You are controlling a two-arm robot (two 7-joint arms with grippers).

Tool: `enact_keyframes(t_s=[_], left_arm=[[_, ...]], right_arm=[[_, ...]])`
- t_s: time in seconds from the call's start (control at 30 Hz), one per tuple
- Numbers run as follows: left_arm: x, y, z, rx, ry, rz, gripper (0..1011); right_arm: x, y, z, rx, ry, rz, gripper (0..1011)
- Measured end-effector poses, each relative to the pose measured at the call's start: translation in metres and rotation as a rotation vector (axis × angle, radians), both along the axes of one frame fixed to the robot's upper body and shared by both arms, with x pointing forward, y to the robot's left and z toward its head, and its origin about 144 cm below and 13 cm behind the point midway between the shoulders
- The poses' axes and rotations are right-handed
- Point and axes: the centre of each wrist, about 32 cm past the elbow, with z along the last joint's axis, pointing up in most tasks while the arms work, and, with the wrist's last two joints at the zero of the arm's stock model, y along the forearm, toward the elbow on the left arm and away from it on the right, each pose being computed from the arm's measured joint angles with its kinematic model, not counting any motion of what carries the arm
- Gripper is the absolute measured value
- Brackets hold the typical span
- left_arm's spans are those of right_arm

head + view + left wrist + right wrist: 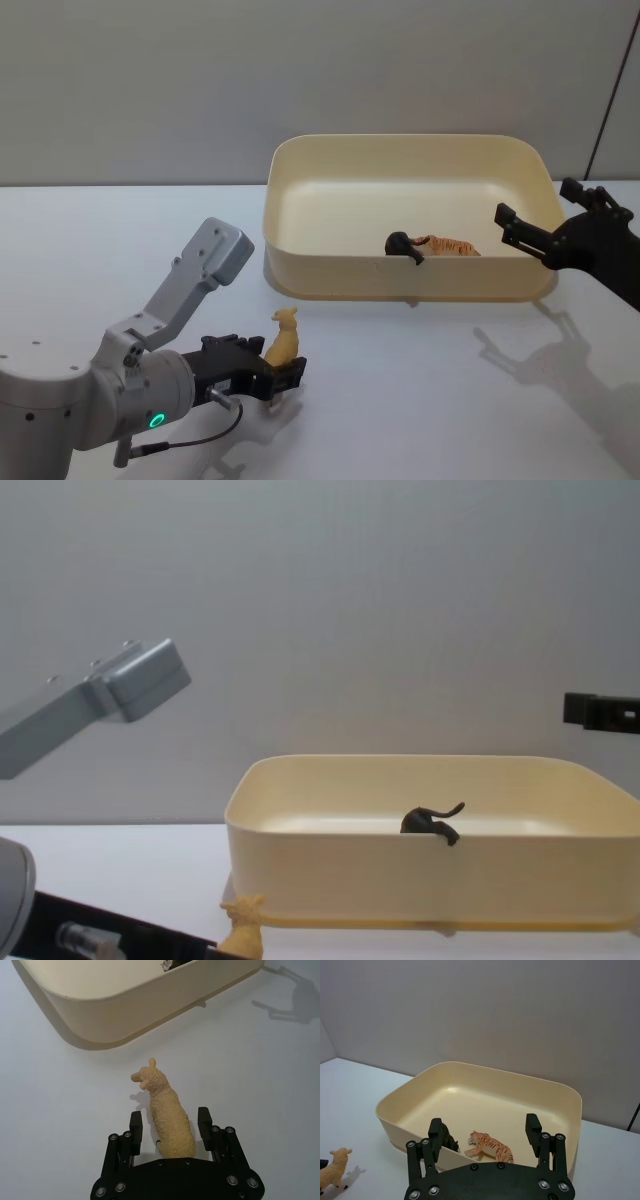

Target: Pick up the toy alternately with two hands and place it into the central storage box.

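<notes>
White table (420, 400), storage box (300, 200) taken as landmark throughout. The cream-yellow tub sits at the far centre of the table. It already holds two figures: an orange striped tiger (490, 1146) lying on its floor and a dark animal (403, 246) propped against the near wall, species not resolvable.

Left gripper (169, 1123): low at the table in front of the box's near-left corner, well short of its wall. Fingers spread, one either side of the yellow alpaca toy (166, 1115). A gap shows on both flanks; no contact seen. The alpaca stands upright, head toward the box.

Right gripper (484, 1132): raised just off the box's right end, fingers wide apart, holding nothing. Reads as idle.

Step in hand, as judged: left arm's turn, at the pre-grasp stage on the alpaca.

Next move calls for: closing squarely on the body, then a lift high enough to clear the rolled rim, carry inward and release over a bare stretch of floor, clear of the two figures.
</notes>
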Motion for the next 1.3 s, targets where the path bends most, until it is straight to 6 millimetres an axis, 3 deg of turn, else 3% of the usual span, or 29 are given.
enact_keyframes(t_s=[0.4,0.77,1.3], left_arm=[[0.001,0.0,-0.001,0.002,0.006,-0.003,351],[0.003,-0.001,0.007,0.015,-0.054,0.036,351],[0.02,-0.007,0.048,-0.021,-0.262,0.098,351]], right_arm=[[0.0,0.0,0.0,0.0,0.0,0.0,1001],[0.0,0.0,0.0,0.0,0.0,0.0,1001],[0.0,0.0,0.0,0.0,0.0,0.0,1001]])
